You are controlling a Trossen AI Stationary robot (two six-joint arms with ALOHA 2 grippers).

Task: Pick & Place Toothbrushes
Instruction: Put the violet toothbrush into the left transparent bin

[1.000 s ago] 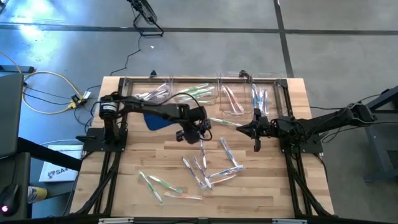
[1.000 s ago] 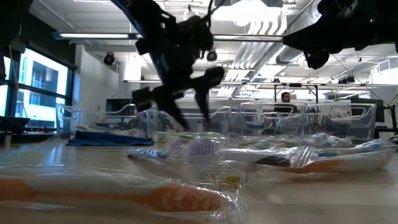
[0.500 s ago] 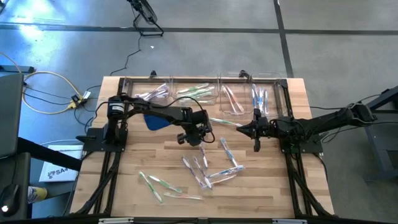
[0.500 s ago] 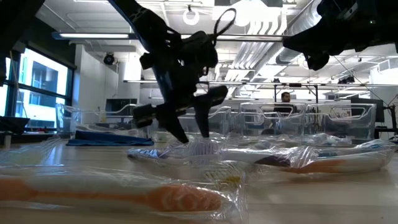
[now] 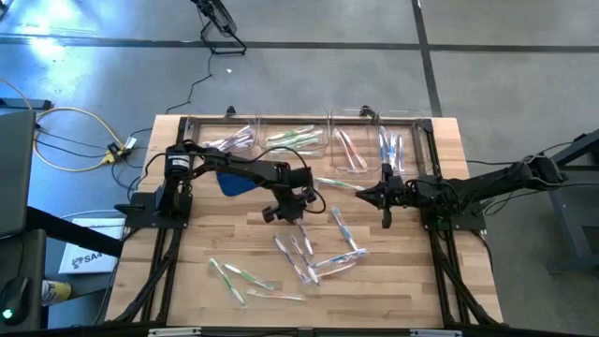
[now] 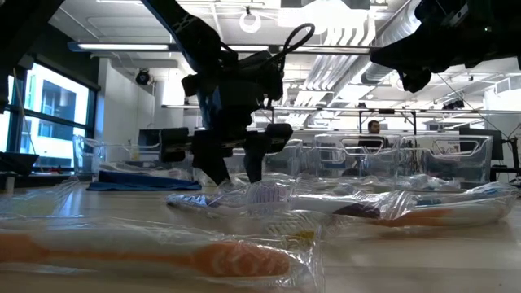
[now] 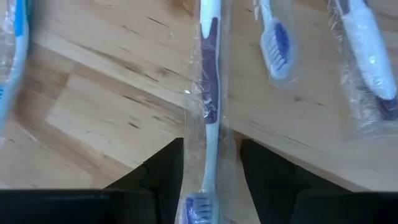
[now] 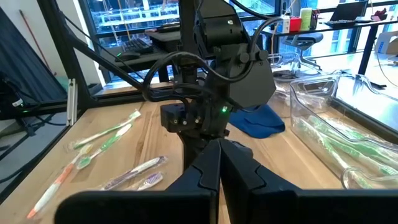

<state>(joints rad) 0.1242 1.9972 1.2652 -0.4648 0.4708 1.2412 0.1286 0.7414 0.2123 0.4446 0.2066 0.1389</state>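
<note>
Evenly lit from overhead in the high view; soft, short shadows under the arms on the pale table (image 5: 402, 281); a bright glare spot on the floor at the upper left, small glints on the wrapped toothbrushes (image 5: 309, 257); slight bending of straight lines toward the edges. Low view strongly backlit by ceiling lights (image 6: 122, 46) and a bright window (image 6: 49, 110); left gripper (image 6: 232, 167) reduced to a near silhouette; nearest wrapped toothbrush (image 6: 163, 254) heavily out of focus, wrapping hazy with glare. Left wrist view bright and close; wrapped toothbrush (image 7: 210, 99) fairly sharp, edges soft, glints on the film. Right wrist view daylit from windows behind; far background washed out; clear bin (image 8: 348, 118) shining.
</note>
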